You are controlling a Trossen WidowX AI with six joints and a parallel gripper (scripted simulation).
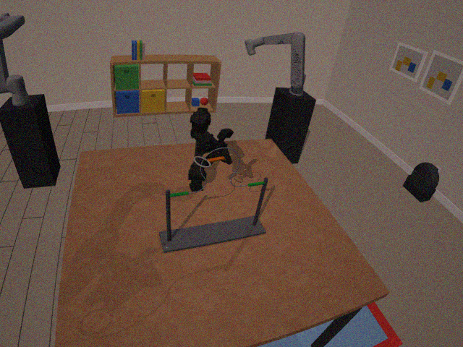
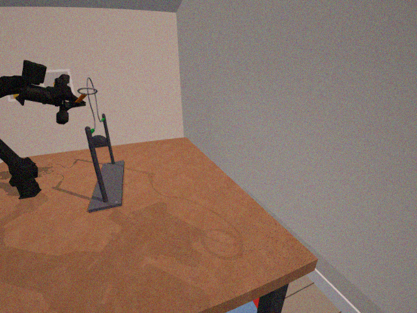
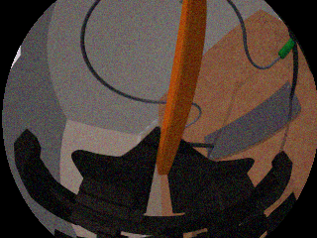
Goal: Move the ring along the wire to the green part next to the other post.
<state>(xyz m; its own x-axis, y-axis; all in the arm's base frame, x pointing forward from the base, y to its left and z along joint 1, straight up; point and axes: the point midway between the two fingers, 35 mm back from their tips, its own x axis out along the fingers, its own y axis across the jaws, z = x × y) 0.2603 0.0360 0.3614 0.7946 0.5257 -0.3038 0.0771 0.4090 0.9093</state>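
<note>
The grey ring [image 1: 194,159] [image 2: 96,90] is around the left rising side of the thin grey wire [image 1: 213,151] [image 2: 95,114] [image 3: 82,40], high above the left post, and looks nearly level. A small gap or contact with the wire cannot be told. The orange handle [image 1: 215,159] [image 2: 81,98] [image 3: 184,74] slopes down from the ring to my gripper [image 1: 225,159] [image 2: 78,102] [image 3: 161,131], which is shut on it. In the wrist view the ring is out of frame. Green parts adjoin the left post [image 1: 179,194] and right post [image 1: 256,183] in the top view.
The left post [image 1: 168,216] [image 2: 96,168] and right post [image 1: 260,203] [image 2: 108,141] rise from a grey base [image 1: 213,232] [image 2: 113,182] on the wooden table [image 1: 224,298] [image 2: 168,286]. The wire dips between the arch and the right post.
</note>
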